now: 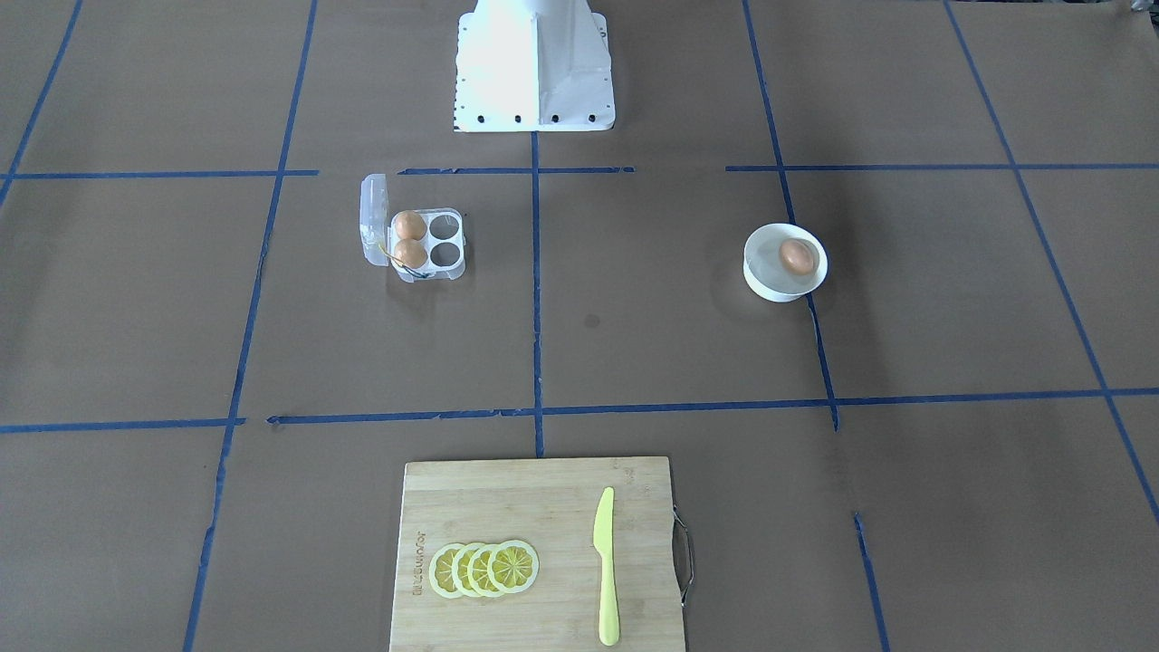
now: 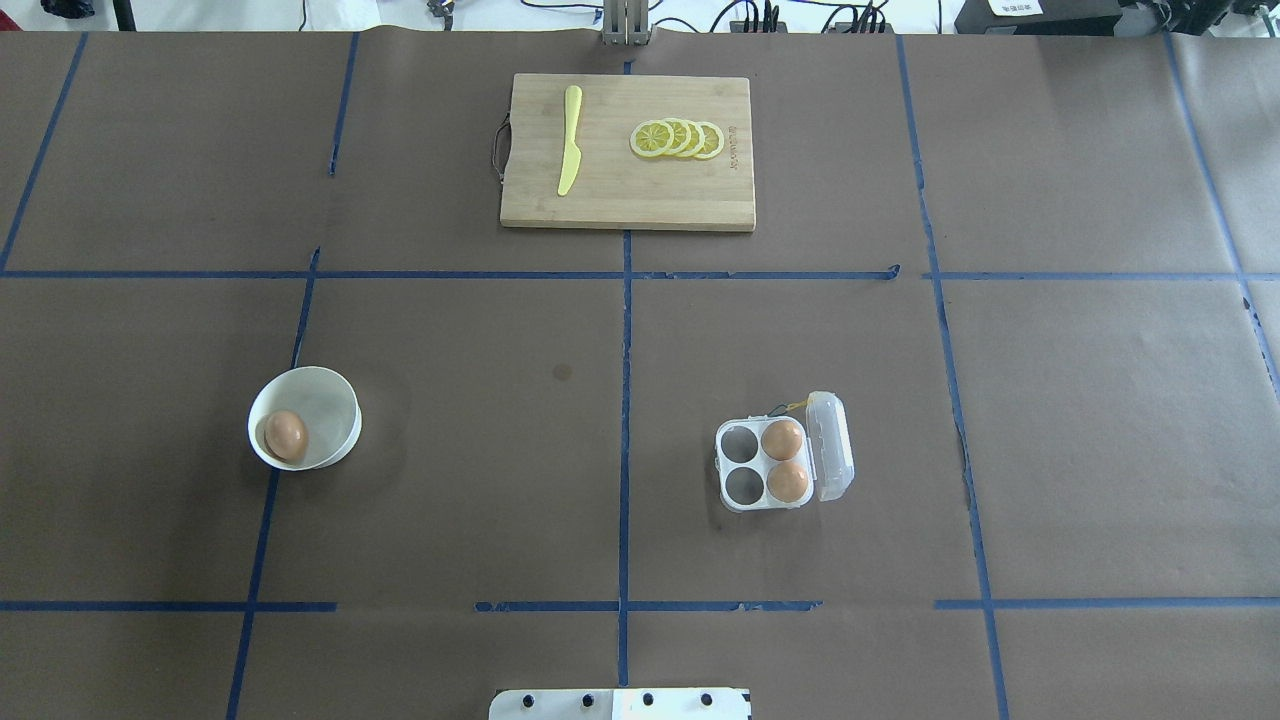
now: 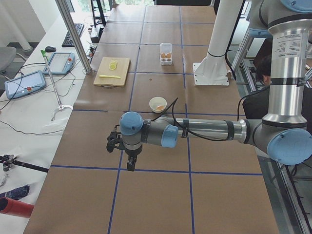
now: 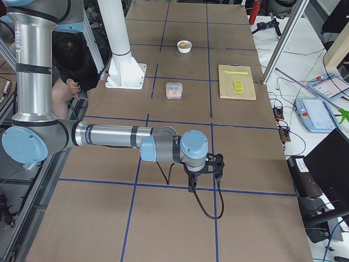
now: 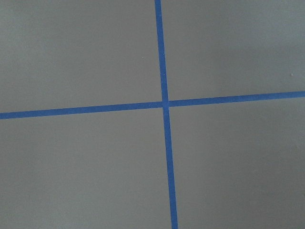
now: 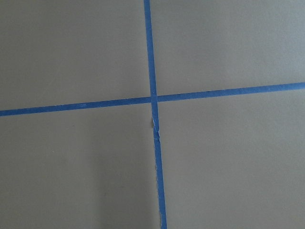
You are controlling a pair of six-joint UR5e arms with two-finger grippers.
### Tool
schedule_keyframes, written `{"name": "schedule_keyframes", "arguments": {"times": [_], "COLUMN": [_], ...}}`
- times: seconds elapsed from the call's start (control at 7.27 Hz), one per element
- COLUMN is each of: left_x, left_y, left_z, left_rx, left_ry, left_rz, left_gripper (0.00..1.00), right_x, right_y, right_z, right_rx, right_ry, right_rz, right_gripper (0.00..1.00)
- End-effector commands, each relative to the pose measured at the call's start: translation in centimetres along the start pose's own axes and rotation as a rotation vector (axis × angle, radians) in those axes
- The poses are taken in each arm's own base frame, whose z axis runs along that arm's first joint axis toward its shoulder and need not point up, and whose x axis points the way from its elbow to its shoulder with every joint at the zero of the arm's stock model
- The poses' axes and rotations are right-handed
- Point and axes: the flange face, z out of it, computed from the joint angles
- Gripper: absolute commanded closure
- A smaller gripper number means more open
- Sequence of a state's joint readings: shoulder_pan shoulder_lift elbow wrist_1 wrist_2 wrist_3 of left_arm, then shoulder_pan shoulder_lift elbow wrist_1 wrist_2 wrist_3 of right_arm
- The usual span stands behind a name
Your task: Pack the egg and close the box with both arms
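Three tan eggs show in the front-facing view: the egg (image 1: 796, 256) to be packed lies in a white bowl (image 1: 770, 288), and two other eggs (image 1: 408, 225) sit in the cups of the box (image 1: 444, 254) nearest its clear lid (image 1: 373, 220), which stands open. The overhead view adds a cutting board (image 2: 640, 195) at the far edge, carrying a yellow knife (image 2: 569, 140) and lemon slices (image 2: 678, 139). From the left end, the left end effector (image 3: 130, 164) hangs pointing down over bare worktop (image 3: 161, 195). The bowl with the egg lies beyond it and the box farther still, both well apart from it. The left end effector is open. From the right end, the right end effector (image 4: 191, 185) hangs likewise, with the box beyond it and the bowl farthest. The right end effector is open too. Both wrist views show only worktop and crossed blue tape (image 5: 164, 104).
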State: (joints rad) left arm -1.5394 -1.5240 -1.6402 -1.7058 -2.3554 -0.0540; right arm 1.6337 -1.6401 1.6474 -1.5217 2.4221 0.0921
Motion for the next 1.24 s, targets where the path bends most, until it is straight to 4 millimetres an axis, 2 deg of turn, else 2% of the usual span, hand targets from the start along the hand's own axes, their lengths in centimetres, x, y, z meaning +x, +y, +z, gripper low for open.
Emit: {"name": "schedule_keyframes", "arguments": {"times": [0.0,0.14,0.28,0.41,0.55,0.69,0.83,0.96,1.1], "left_x": [0.0,0.9,2.7,5.8,10.4,13.9,16.4,17.1,18.8], "left_y": [0.0,-0.3,-1.5,-3.5,-8.2,-9.2,-9.5,-9.8,-12.2], "left_z": [-0.1,-0.9,-2.6,-5.5,-7.6,-7.2,-7.1,-6.8,-6.6], "left_rx": [0.002,0.018,0.055,0.115,0.198,0.21,0.193,0.183,0.166], "left_ry": [-0.001,0.0,0.004,0.02,0.043,0.095,0.165,0.228,0.252], "left_rz": [0.004,0.013,0.051,0.114,0.235,0.28,0.257,0.272,0.199], "left_gripper": [0.0,0.0,0.0,0.0,0.0,0.0,0.0,0.0,0.0], "right_x": [-0.2,-0.3,-0.7,-1.9,-2.3,-2.2,-2.9,-3.4,-2.9], "right_y": [0.0,0.0,-0.1,-0.2,-0.3,-0.3,-1.0,-1.3,-0.8], "right_z": [-0.3,-0.4,-0.7,-1.8,-2.0,-2.1,-2.4,-2.8,-2.4], "right_rx": [0.006,0.008,0.014,0.036,0.04,0.041,0.05,0.054,0.047], "right_ry": [-0.002,-0.004,-0.01,-0.009,-0.01,-0.012,-0.012,-0.014,-0.015], "right_rz": [-0.001,-0.002,-0.009,-0.034,-0.041,-0.033,-0.055,-0.065,-0.056], "right_gripper": [0.0,0.0,0.0,0.0,0.0,0.0,0.0,0.0,0.0]}}
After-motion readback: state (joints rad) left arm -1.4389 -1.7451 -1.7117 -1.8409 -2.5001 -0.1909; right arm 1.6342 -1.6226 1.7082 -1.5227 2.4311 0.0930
